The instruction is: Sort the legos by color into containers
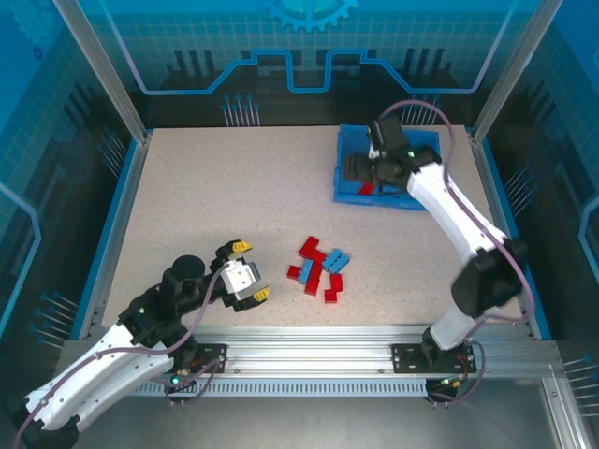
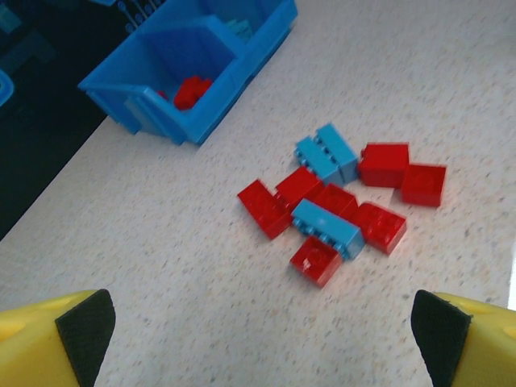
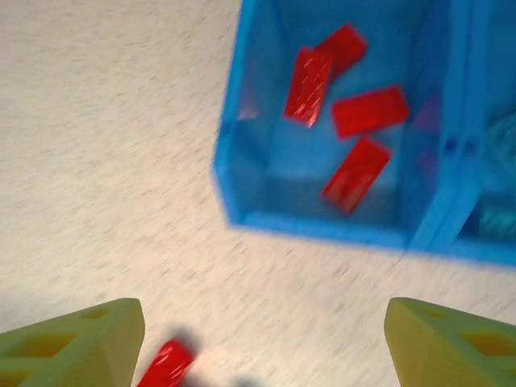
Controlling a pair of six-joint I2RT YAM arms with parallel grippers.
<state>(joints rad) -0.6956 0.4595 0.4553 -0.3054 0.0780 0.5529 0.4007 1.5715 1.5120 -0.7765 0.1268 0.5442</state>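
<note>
The right gripper point(image 3: 264, 316) hangs with empty jaws apart near the bin point(image 3: 230, 181); in its left compartment point(image 3: 278, 173) four red legos point(image 3: 367, 111) lie, long axes at mixed slants. The left gripper point(image 2: 262, 322), wide apart, faces the loose pile point(image 2: 326, 201) at mid-table

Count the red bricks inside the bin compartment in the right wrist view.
4 red bricks in the compartment: one top, one beside it, one central, one lowest. Blur may hide more.
</note>
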